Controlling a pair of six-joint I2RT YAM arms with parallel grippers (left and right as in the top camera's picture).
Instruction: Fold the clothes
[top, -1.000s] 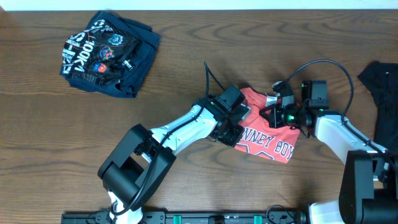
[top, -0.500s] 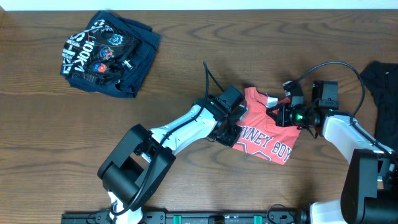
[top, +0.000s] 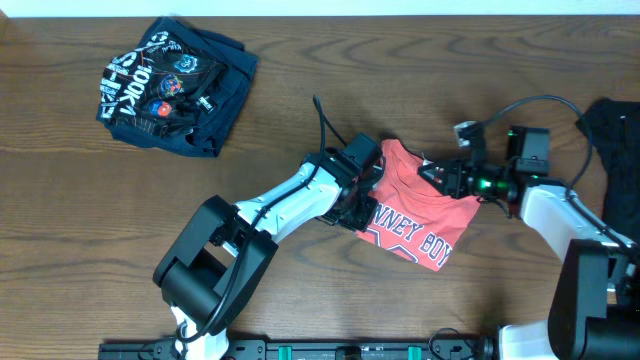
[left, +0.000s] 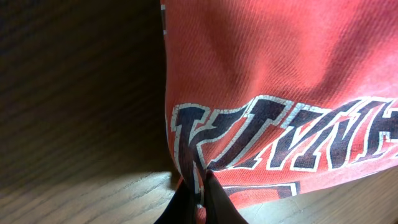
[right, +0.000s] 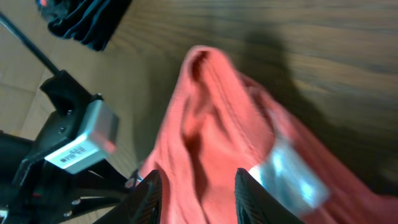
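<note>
The coral-red T-shirt (top: 420, 225) with white-and-navy lettering lies bunched on the wooden table between my two arms. My left gripper (top: 362, 203) is at the shirt's left edge. In the left wrist view this gripper (left: 202, 179) is shut on a fold of the lettered fabric (left: 280, 93). My right gripper (top: 442, 178) is over the shirt's upper right, near the collar. In the right wrist view the right gripper (right: 199, 190) stands open, with red cloth (right: 211, 124) and a white label (right: 287, 177) lying beyond the spread fingers.
A navy printed garment (top: 170, 85) lies crumpled at the far left of the table. A black garment (top: 615, 145) lies at the right edge. The left arm's wrist (right: 78, 143) shows in the right wrist view, close to the shirt.
My right gripper has opened and let go of the red shirt. My left gripper has drawn the shirt a little to the left.
</note>
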